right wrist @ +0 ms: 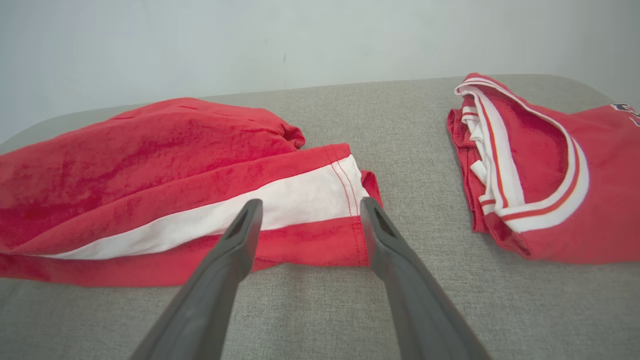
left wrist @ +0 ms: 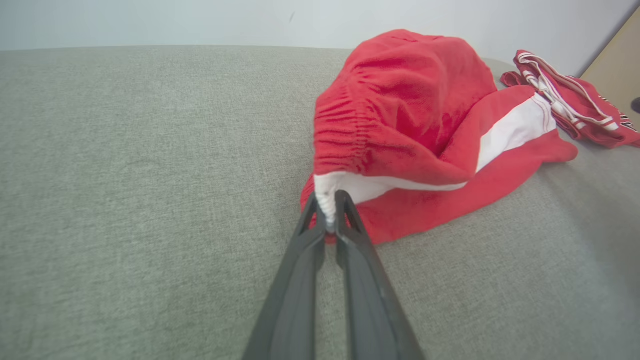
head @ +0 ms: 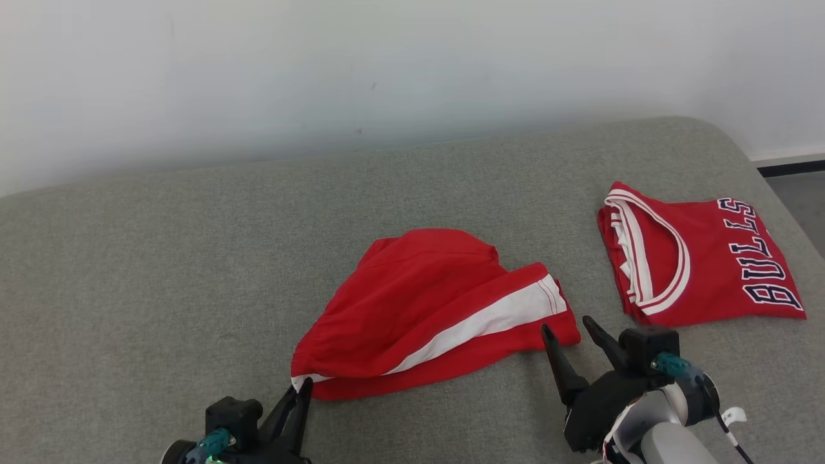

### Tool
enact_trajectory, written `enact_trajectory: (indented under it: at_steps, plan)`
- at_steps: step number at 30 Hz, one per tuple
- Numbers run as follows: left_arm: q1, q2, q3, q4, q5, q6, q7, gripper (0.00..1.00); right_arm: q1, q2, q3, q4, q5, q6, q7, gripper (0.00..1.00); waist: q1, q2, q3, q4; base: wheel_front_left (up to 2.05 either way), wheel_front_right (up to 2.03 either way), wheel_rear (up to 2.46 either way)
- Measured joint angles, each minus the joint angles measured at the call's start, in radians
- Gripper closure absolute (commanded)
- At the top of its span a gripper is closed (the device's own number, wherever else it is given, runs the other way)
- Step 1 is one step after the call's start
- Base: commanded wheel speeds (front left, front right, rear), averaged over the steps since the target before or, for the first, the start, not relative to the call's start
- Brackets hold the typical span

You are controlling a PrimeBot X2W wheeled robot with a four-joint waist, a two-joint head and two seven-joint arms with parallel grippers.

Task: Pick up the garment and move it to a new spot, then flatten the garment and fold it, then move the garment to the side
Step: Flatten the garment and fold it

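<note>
The garment (head: 419, 303) is a pair of red shorts with a white side stripe, lying bunched in the middle of the grey cushion. My left gripper (head: 301, 385) is shut on the garment's near left corner, at the white end of the waistband (left wrist: 327, 200). In the left wrist view the left gripper (left wrist: 329, 196) pinches that white edge between its tips. My right gripper (head: 568, 325) stands open just short of the garment's right hem. The right wrist view has the open right gripper (right wrist: 310, 207) hovering over the hem of the garment (right wrist: 165, 165), with nothing between the fingers.
A folded red jersey (head: 696, 258) with white trim and "BULLS" lettering lies at the right of the grey cushion (head: 161, 270), also seen as the jersey (right wrist: 540, 175) beyond my right fingers. A pale wall (head: 387, 64) stands behind. The cushion's right edge drops to the floor (head: 799, 193).
</note>
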Motion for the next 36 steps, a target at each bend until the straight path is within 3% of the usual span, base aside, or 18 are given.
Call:
enact_trajectory:
  at_steps: [10, 20, 36]
  plan:
    - [-0.008, 0.013, -0.04, -0.047, -0.007, 0.0, -0.002, 1.0, -0.195, -0.036, -0.01, 0.263, 0.071, 0.0, 0.081, 0.0, 0.0, 0.0, 0.025, 0.035, 0.0, 0.0, 0.0]
    - [-0.008, 0.024, -0.066, -0.064, -0.015, 0.0, -0.004, 1.0, -0.331, -0.051, 0.023, 0.453, 0.104, 0.0, 0.092, 0.0, -0.0001, 0.0, 0.057, 0.065, 0.0, 0.0, 0.0]
    - [-0.034, 0.034, -0.066, -0.077, -0.016, 0.0, -0.004, 1.0, -0.4, -0.067, 0.264, 0.495, 0.205, 0.0, 0.041, 0.0, -0.0001, 0.0, 0.098, 0.068, 0.0, 0.0, 0.0]
